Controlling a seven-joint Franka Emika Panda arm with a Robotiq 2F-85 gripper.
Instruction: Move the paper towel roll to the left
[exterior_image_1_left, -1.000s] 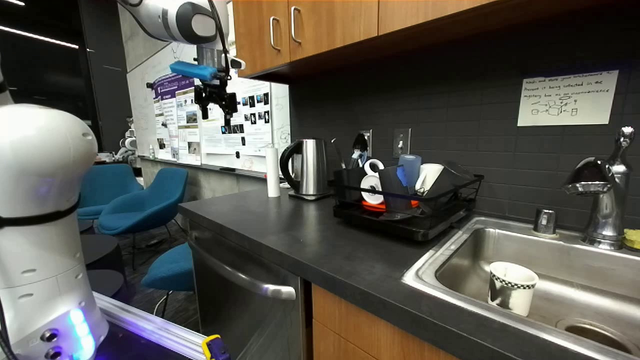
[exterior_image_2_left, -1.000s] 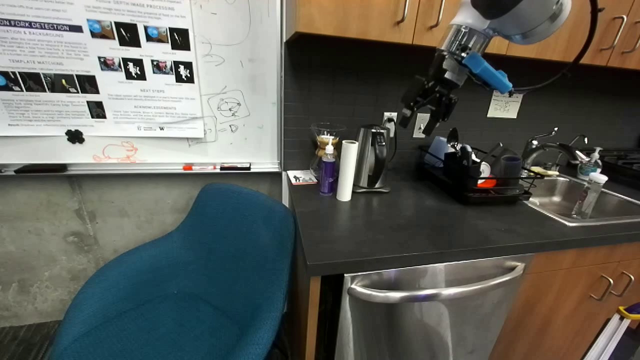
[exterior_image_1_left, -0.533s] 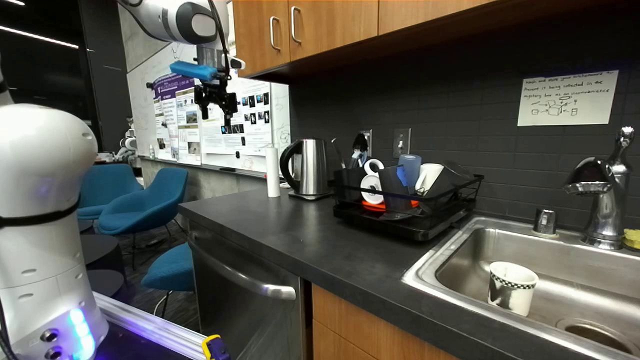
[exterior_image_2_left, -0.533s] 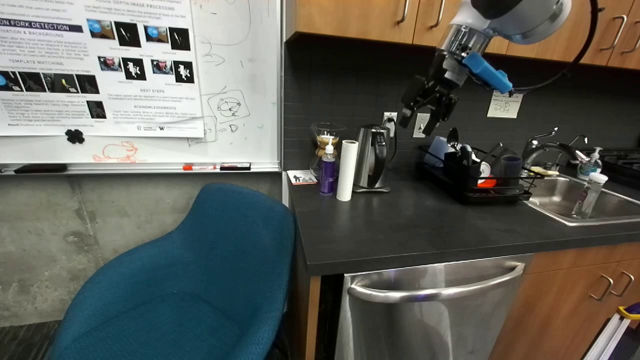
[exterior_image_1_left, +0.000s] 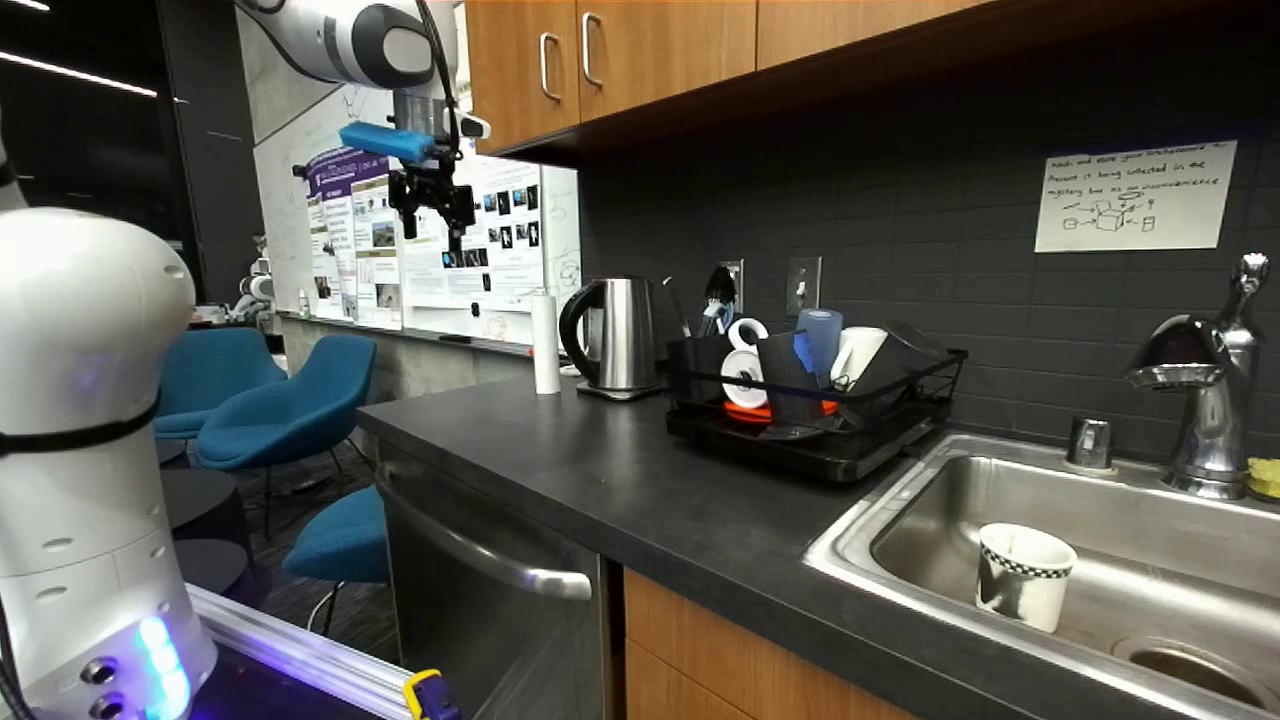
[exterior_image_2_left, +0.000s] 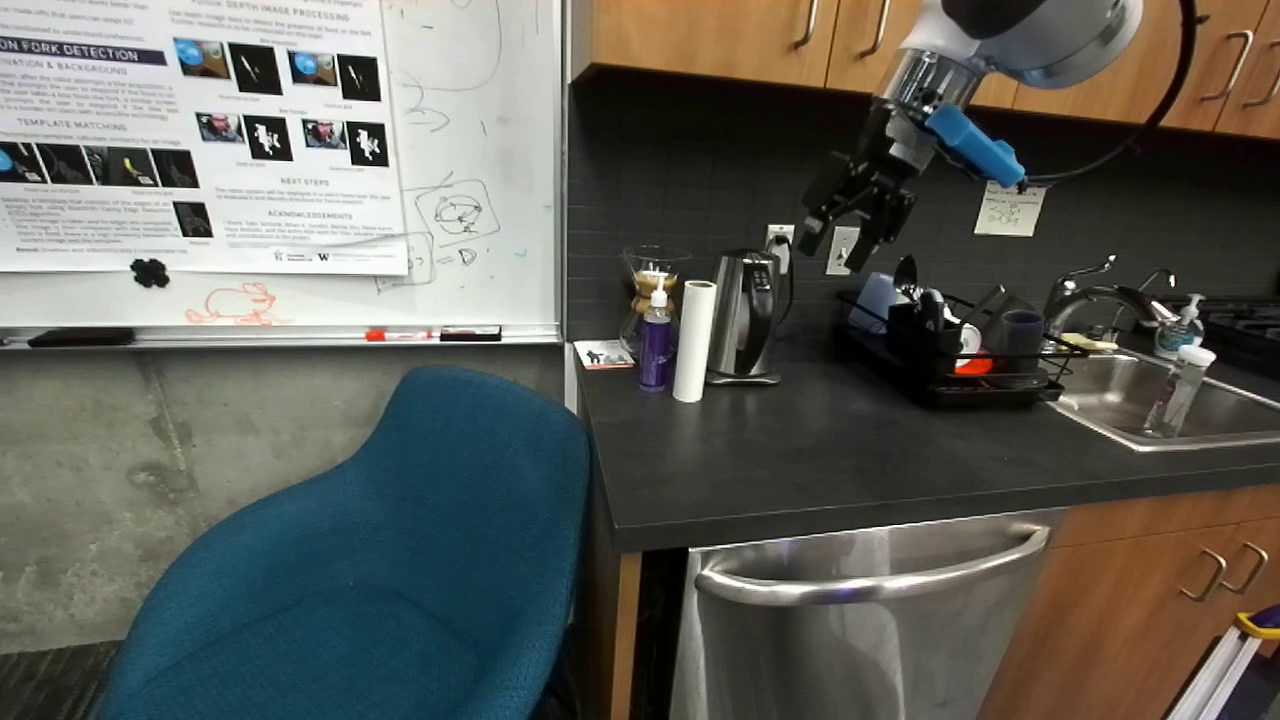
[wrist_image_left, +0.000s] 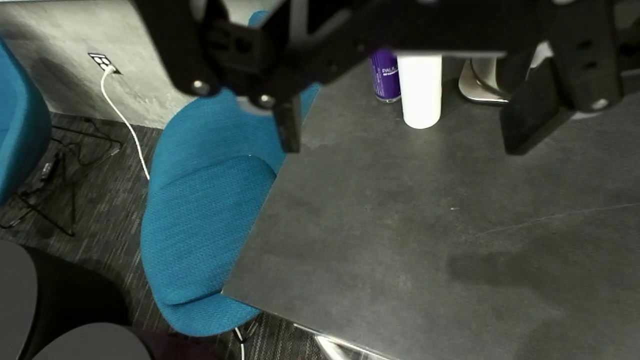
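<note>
The paper towel roll (exterior_image_1_left: 545, 343), a slim white cylinder, stands upright near the far left end of the dark counter; in an exterior view the same roll (exterior_image_2_left: 694, 342) is just left of the steel kettle (exterior_image_2_left: 738, 318). High above the counter hangs my gripper (exterior_image_2_left: 833, 254), its jaws spread wide with nothing between them. The wrist view has the open gripper (wrist_image_left: 404, 149) coming in from the top, with the roll (wrist_image_left: 421, 95) showing in the gap but lower and apart from the fingers. The gripper body hides the roll's upper part there.
A purple bottle (exterior_image_2_left: 655, 350) stands close on the roll's left, with a glass coffee maker (exterior_image_2_left: 636, 268) behind. Right of the kettle sits a loaded dish rack (exterior_image_1_left: 800, 440). Upper cabinets (exterior_image_1_left: 660, 55) overhang the counter (exterior_image_1_left: 560, 440). A blue chair (exterior_image_2_left: 370, 560) is by the counter's left edge.
</note>
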